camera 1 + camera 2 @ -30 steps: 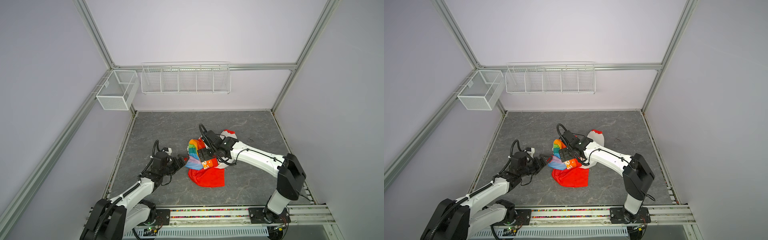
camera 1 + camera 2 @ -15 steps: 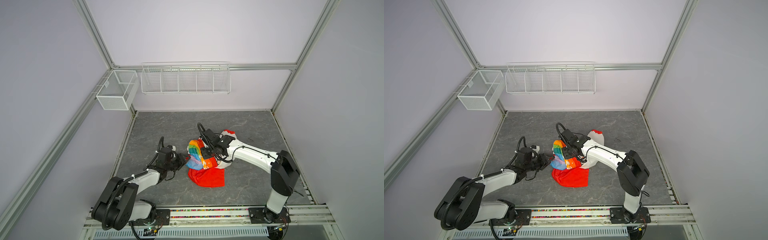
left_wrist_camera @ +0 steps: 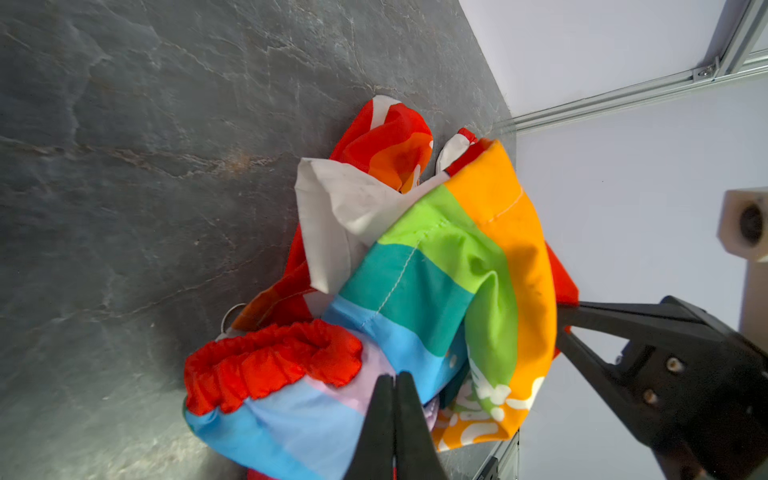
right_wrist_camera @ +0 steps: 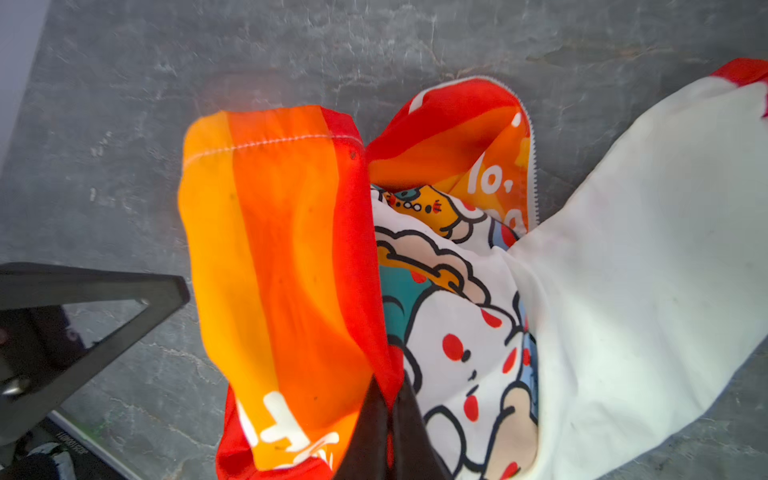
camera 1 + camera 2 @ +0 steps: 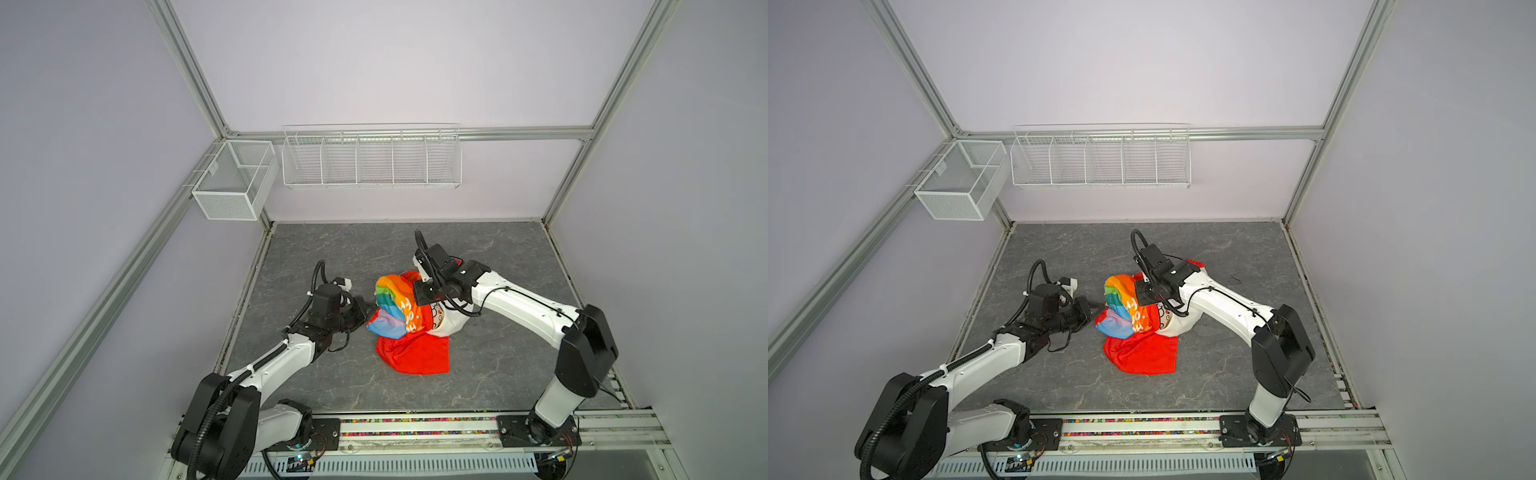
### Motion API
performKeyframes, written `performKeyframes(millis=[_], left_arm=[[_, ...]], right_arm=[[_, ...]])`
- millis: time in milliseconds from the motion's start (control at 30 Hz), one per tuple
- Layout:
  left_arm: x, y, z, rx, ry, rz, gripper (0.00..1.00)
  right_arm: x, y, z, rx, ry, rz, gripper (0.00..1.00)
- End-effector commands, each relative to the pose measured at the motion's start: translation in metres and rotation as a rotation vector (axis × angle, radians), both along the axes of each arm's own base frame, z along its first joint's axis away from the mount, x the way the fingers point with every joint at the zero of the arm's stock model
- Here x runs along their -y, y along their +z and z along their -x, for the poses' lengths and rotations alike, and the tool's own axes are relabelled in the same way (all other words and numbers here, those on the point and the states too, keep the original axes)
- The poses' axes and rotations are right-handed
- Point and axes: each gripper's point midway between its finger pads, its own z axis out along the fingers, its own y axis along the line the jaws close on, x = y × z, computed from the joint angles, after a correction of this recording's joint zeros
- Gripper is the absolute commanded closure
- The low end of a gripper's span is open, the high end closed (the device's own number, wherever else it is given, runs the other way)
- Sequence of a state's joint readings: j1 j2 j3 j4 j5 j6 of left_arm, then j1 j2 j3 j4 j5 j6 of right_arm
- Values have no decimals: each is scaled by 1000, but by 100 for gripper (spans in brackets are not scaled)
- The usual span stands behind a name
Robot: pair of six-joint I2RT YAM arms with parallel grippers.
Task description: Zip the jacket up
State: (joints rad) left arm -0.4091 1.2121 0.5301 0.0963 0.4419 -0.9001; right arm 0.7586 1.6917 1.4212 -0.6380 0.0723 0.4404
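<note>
Left tool [image 3: 392,378]: black jaws pressed flat together, tips against the lilac stripe of the jacket [image 5: 397,316], just beside a cuff [image 3: 270,365]. Cannot tell whether any cloth is caught between them.

Right tool [image 4: 390,388]: jaws narrow, nipped on a fold of red cloth, with a sliver of red showing between them. It holds the jacket from above. Its fingers are matte black, with a triangular open frame.

Jacket position: middle of the table [image 5: 332,257], between the two tools in both top views. It is bunched, not spread. The striped part rises in a hump toward the right tool. The hood [image 5: 415,355] lies flat on the table on the side nearer the arm bases.

Jacket appearance:
- Thin, smooth woven cloth that creases softly.
- Stripes run red, orange, yellow-orange, green, teal, blue, lilac.
- A white stitched seam crosses the stripes.
- Cuff is red, gathered and puckered like elastic.
- Lining [image 4: 644,249] is matte white with faint grey smudges, billowing out to one side.
- Zipper [image 4: 532,166] is a single row of fine white teeth along a curved red edge, not joined to another row where it shows.
- Print [image 4: 457,353] is a white cartoon bear with a thick black outline and red dots.
- Lettering [image 4: 282,419] is chunky white on orange, only partly readable.

Table: dark grey, matte, with pale stone-like veins.

Back wall: white wire rack [image 5: 370,158] with five compartments. A white mesh basket [image 5: 235,183] sits at the corner beside it.
</note>
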Motion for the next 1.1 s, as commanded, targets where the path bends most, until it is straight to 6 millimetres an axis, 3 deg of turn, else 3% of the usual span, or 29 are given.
performKeyframes(millis=[0, 100, 267, 333, 667, 1067], left_arm=[[-3, 8, 0, 16, -5, -36, 100], [-2, 11, 2, 28, -22, -44, 100], [-1, 14, 8, 41, -57, -48, 37], [0, 13, 9, 35, -63, -40, 26], [7, -20, 11, -37, -72, -17, 20], [40, -60, 15, -113, -131, 2, 21]], right_arm=[[13, 34, -3, 40, -15, -57, 94], [27, 50, -7, 57, -40, -91, 94], [48, 62, -12, 61, -77, -122, 94], [53, 60, -13, 56, -86, -124, 94], [79, 18, -12, -19, -159, -48, 94], [89, -15, -8, -81, -190, -2, 92]])
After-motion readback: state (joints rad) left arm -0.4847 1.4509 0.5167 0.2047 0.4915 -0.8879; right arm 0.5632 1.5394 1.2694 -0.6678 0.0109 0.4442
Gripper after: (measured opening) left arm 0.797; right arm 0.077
